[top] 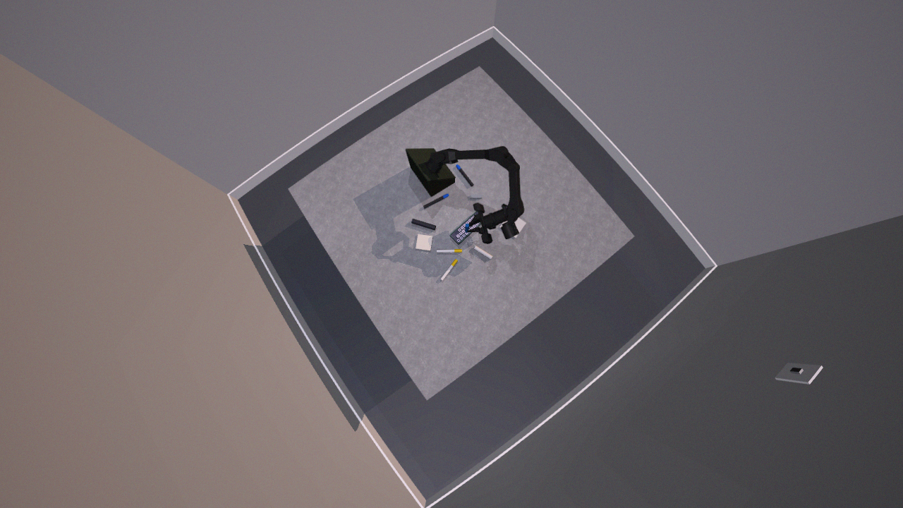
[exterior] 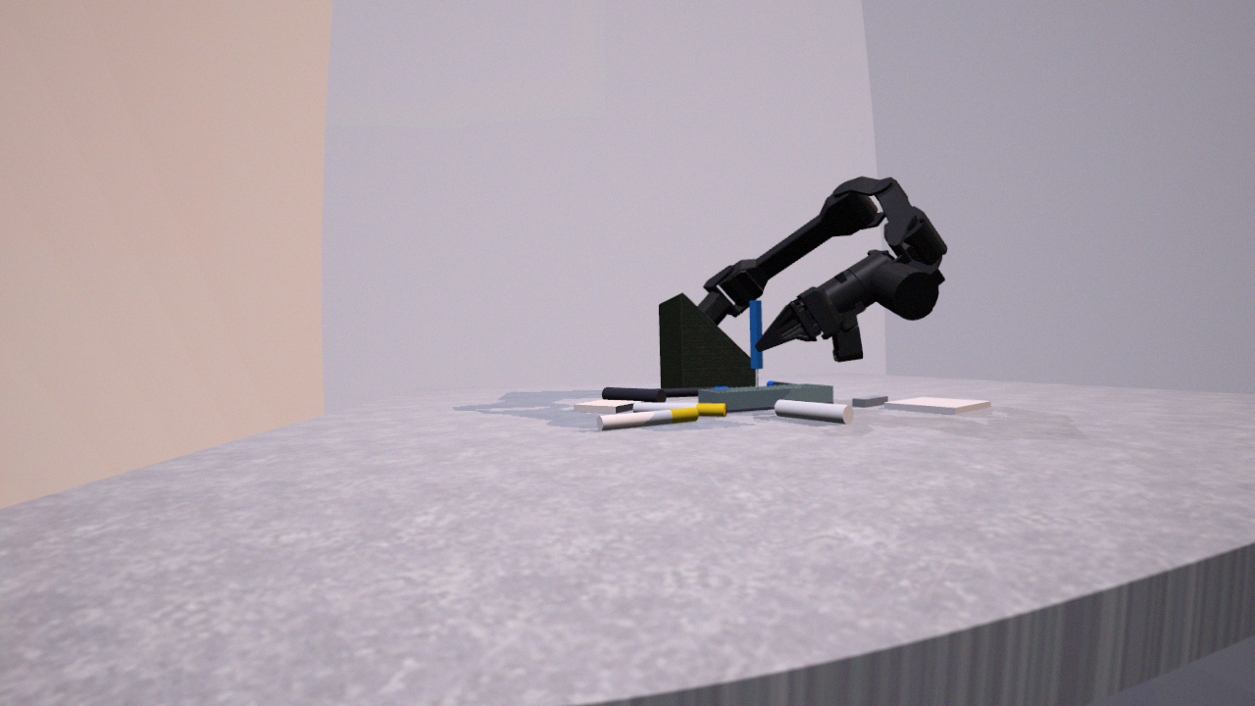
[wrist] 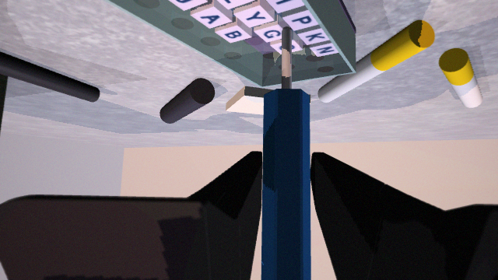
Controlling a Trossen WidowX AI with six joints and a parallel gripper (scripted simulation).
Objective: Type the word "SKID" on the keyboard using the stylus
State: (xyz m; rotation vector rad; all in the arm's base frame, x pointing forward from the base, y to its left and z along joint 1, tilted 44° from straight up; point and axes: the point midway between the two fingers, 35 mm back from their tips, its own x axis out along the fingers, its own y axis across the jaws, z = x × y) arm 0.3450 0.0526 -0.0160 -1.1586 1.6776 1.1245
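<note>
My gripper (top: 470, 227) (exterior: 760, 347) (wrist: 285, 162) is shut on the blue stylus (exterior: 755, 320) (wrist: 287, 117), which stands upright with its thin metal tip down. The keyboard (top: 452, 236) (exterior: 736, 399) (wrist: 249, 67) lies under the tip. In the wrist view the tip overlaps the gap beside the G key (wrist: 269, 34) and the P key (wrist: 301, 20), and its shaft partly covers the C key. The K key (wrist: 314, 36) and N key (wrist: 326, 50) are to the right. Whether the tip touches a key cannot be told. No S or D key is readable.
A black cylinder (top: 423, 224) (exterior: 633, 394) (wrist: 187, 101) and a white pad (top: 423, 242) lie beside the keyboard. Two white-and-yellow markers (top: 449, 250) (top: 449, 270) and a white cylinder (top: 482, 252) (exterior: 813, 411) lie close by. Two black-and-blue pens (top: 435, 200) (top: 464, 175) lie near the arm's base.
</note>
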